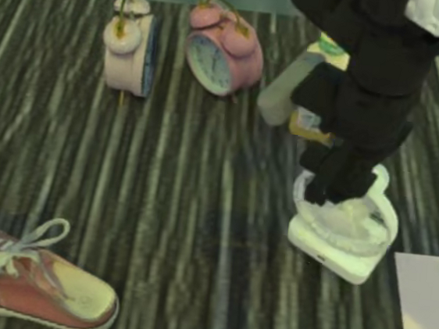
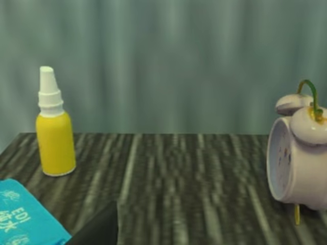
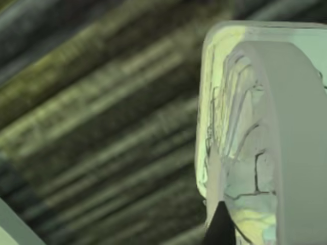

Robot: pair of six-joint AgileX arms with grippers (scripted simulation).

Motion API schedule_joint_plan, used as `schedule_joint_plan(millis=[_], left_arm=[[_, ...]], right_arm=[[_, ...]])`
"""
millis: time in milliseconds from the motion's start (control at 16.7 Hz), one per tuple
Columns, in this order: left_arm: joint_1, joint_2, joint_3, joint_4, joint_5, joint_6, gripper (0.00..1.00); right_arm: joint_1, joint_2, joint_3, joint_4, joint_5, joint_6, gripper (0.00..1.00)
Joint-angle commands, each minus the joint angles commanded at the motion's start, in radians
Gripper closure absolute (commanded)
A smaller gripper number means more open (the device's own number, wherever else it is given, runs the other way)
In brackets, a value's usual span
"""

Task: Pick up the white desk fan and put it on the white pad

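One arm is doing the work: the right gripper (image 1: pixel 335 188) is down on the white desk fan (image 1: pixel 346 233), which sits at about four o'clock on the table, just short of the white pad (image 1: pixel 426 292) at the right edge. I'd call this the grasping step. Whether its fingers are clamped or apart I cannot tell, since the arm covers them from above. Next comes a lift and a short carry toward four o'clock onto the pad. The right wrist view shows the fan's grille up close; the left wrist view alone shows a yellow bottle (image 2: pixel 54 127). The left arm sits parked at eight o'clock.
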Motion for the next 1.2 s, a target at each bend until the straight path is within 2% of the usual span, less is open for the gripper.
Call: schedule_joint_plan(millis=[420, 600, 840, 1200], left_arm=[[0.000, 0.000, 0.000, 0.000, 0.000, 0.000, 0.00], [0.000, 0.000, 0.000, 0.000, 0.000, 0.000, 0.00], [0.000, 0.000, 0.000, 0.000, 0.000, 0.000, 0.00], [0.000, 0.000, 0.000, 0.000, 0.000, 0.000, 0.00]], right_arm=[[-0.224, -0.250, -0.301, 0.057, -0.005, -0.637, 1.00], [-0.305, -0.342, -0.416, 0.079, -0.006, -0.844, 1.00], [-0.366, -0.414, -0.506, 0.098, -0.006, -0.975, 1.00], [-0.364, -0.414, -0.511, 0.101, -0.006, -0.978, 1.00]])
